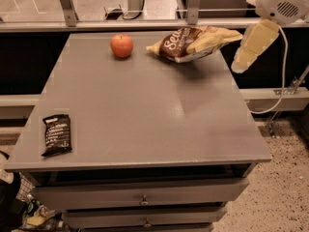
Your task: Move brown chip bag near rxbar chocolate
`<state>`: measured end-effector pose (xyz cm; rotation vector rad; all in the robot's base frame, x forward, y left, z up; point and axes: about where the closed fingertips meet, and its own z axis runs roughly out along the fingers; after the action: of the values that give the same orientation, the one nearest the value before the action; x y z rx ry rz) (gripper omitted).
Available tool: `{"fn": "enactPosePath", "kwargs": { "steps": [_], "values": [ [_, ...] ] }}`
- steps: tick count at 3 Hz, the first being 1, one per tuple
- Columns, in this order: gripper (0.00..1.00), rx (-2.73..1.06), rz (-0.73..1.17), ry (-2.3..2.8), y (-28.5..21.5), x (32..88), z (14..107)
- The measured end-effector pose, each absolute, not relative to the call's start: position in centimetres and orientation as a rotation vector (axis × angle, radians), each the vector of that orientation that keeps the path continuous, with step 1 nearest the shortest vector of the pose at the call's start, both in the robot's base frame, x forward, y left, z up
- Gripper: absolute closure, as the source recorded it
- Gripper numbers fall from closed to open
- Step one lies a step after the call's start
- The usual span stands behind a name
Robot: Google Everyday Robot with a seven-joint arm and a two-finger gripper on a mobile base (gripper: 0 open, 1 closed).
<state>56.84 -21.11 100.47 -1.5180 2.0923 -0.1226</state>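
Upper right of the frame: one tool (248,50), pale tan, smooth and wedge-shaped, slanting down-left beneath a rounded white arm housing (282,1) with vent slits, beyond the right edge of the table (159,120) and apart from the bag; cannot tell whether apart or together. Upper centre, near the far edge: one brown chip bag (190,43), crinkly and puffed, dark brown middle with white script, tan-yellow ends, lying on its side. Left of it, not touching: one apple (121,45), round, glossy, red-orange. Lower left, near the front corner and well apart from the bag: one rxbar chocolate (57,135), flat black rectangular wrapper with lines of white text and crimped ends, lying flat. One table, grey, matte, smooth flat top, squared edges. Below its front edge: stacked grey drawer fronts (140,192), two small knobs in view. Right side: one thin white cable (281,66) curving down. Lower right: speckled floor (285,197).
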Motion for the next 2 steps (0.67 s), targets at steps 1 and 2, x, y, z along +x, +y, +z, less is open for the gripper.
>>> {"fn": "enactPosePath", "kwargs": {
  "steps": [1,2],
  "values": [
    [0.00,-1.450,-0.085,2.074,-20.8,60.5,100.7],
    [0.00,-1.396,-0.029,2.078,-20.6,63.0,101.1]
  ]
}}
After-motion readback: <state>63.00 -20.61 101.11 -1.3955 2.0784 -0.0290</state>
